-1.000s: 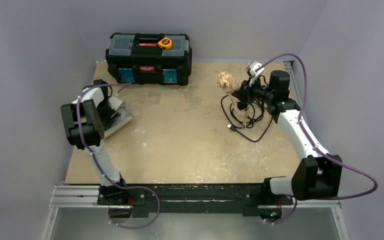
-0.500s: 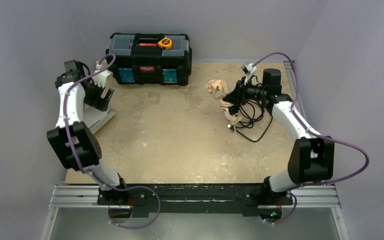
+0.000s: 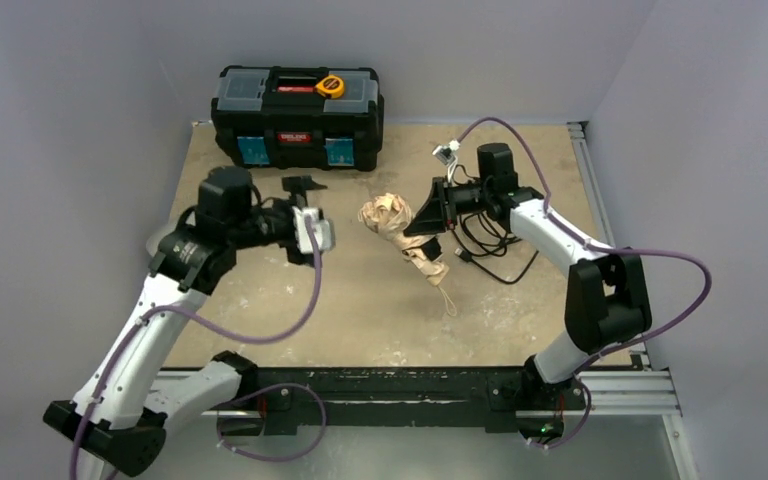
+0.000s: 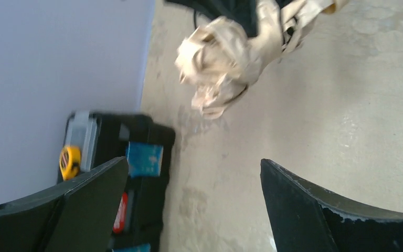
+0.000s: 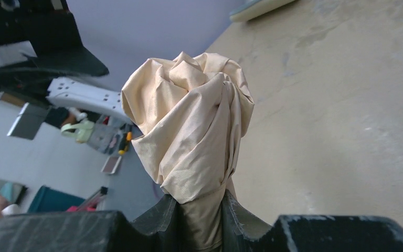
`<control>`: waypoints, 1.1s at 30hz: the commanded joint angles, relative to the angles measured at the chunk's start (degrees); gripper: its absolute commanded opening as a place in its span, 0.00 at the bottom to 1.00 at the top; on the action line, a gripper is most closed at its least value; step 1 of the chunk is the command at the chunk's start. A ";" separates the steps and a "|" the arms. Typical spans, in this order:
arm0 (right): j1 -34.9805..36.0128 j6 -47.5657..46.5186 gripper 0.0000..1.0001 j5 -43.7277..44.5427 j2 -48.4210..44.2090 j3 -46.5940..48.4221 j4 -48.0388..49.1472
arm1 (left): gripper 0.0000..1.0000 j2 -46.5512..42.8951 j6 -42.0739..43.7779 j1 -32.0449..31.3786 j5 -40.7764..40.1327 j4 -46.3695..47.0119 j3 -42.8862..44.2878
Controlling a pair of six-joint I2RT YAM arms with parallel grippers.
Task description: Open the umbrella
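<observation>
- Holding the umbrella (image 3: 390, 215) up off the table (image 3: 360, 300) is the right gripper (image 3: 428, 215), clamped around the bundle partway along its length. In the right wrist view the tan fabric bunches out just above the closed fingers (image 5: 225, 210).
- The crumpled fabric end points toward the left arm. The rest of the bundle hangs below the jaws toward the table, near a loose black cable (image 3: 495, 245).
- The left gripper (image 3: 310, 212) is spread wide with nothing between its fingers. It faces the fabric end from close by without touching it. In its own wrist view the umbrella sits high in the picture, above the gap and off-centre.
- My read is that I'm lining up a second grip so the two arms can pull the umbrella out and open.
- To do that well, I'd raise and re-aim the left wrist until the bundle sits squarely in the gap before I advance.
- I'd go for something firm rather than loose cloth, since pinching fabric alone would probably slip or only drag the folds. I can't see the shaft or the tip, so I'd close slowly.
- I'd keep the right grip steady, and stay away from the black toolbox (image 3: 297, 105) behind the left arm.
</observation>
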 commanded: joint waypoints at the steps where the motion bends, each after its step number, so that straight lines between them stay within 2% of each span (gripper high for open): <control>1: 1.09 1.96 0.00 -9.76 1.08 4.03 -3.54 | 0.98 -2.35 17.68 -12.26 -3.66 9.47 -5.37; 5: 2.40 -5.00 0.00 -13.70 4.42 8.13 -15.90 | 0.99 -1.43 26.97 -19.42 -4.19 6.65 -5.72; 7: 3.10 -21.64 0.00 -16.63 8.19 13.67 -34.31 | 1.00 -1.12 30.60 -22.09 -4.65 7.51 -7.23; 9: 3.86 -47.11 0.00 -18.97 14.78 21.50 -63.08 | 1.00 -0.29 32.54 -24.43 -5.31 8.75 -8.63; 10: 4.36 -52.70 0.00 -21.55 17.99 24.20 -72.10 | 1.00 0.41 33.34 -25.80 -5.91 8.83 -9.15; 12: 4.76 -50.04 0.00 -22.14 20.53 23.90 -73.06 | 1.00 1.48 34.52 -27.21 -7.39 11.06 -10.41; 14: 6.03 -53.37 0.00 -20.60 19.31 24.33 -72.93 | 1.00 2.41 34.47 -28.41 -10.20 15.21 -12.08; 18: 8.05 -51.22 0.00 -22.05 18.35 24.42 -72.61 | 0.99 4.26 34.12 -29.27 -13.22 9.50 -10.00; 24: 8.16 -50.17 0.00 -21.97 17.05 24.76 -72.76 | 0.98 1.36 30.19 -29.29 -14.83 3.05 -10.80; 30: 8.27 -48.97 0.00 -22.04 17.60 25.20 -72.72 | 0.99 0.15 32.07 -30.55 -15.14 0.74 -14.14; 33: 8.48 -48.16 0.00 -22.05 17.17 25.71 -72.69 | 1.00 0.86 31.89 -32.02 -18.58 5.02 -16.38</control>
